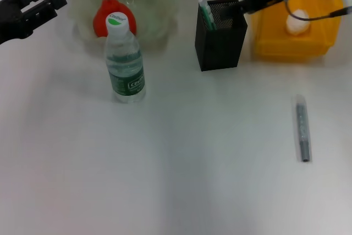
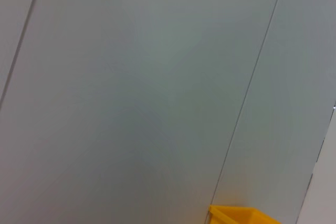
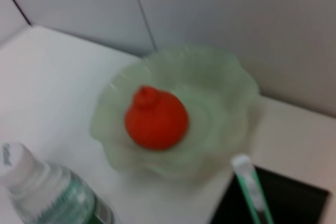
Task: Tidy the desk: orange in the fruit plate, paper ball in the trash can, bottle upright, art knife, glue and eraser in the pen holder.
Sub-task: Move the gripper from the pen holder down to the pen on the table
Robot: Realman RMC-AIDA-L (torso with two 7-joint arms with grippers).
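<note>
The orange [image 1: 105, 16] [image 3: 156, 118] lies in the pale green fruit plate [image 1: 157, 4] [image 3: 220, 93]. In front of the plate the bottle [image 1: 125, 64] [image 3: 37, 192] stands upright. A green and white glue stick [image 1: 206, 12] [image 3: 251, 187] leans inside the black mesh pen holder [image 1: 220, 42] [image 3: 289, 203]. My right gripper [image 1: 240, 6] reaches from the right and sits at the holder's top right rim. The paper ball [image 1: 297, 22] rests in the yellow trash can [image 1: 291, 45] [image 2: 241, 216]. On the table at the right lies the grey art knife [image 1: 302, 127]. No eraser shows.
My left gripper [image 1: 39, 3] is parked at the far left, level with the fruit plate and apart from everything. A pale panelled wall stands behind the table.
</note>
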